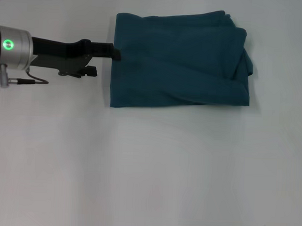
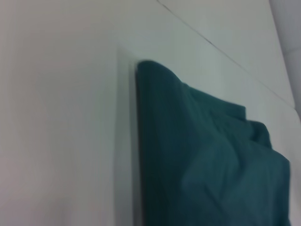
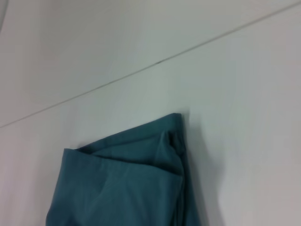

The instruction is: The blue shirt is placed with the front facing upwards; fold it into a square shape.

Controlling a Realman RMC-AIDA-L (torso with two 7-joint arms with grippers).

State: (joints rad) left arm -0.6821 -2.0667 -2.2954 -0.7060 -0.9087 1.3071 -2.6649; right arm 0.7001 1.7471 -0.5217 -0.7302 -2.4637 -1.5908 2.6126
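Shirt, the blue shirt [image 1: 181,62], lay folded near-square on table [image 1: 148,168], long axis left-right; left gripper [image 1: 115,53] at its left edge, finger state can't tell; right gripper out of view

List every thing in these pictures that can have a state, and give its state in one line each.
blue shirt: folded into a rough square, lying flat on the table, lettering hidden.
left gripper: at the shirt's left edge, low over the table.
right gripper: out of view.
table: bears the shirt.
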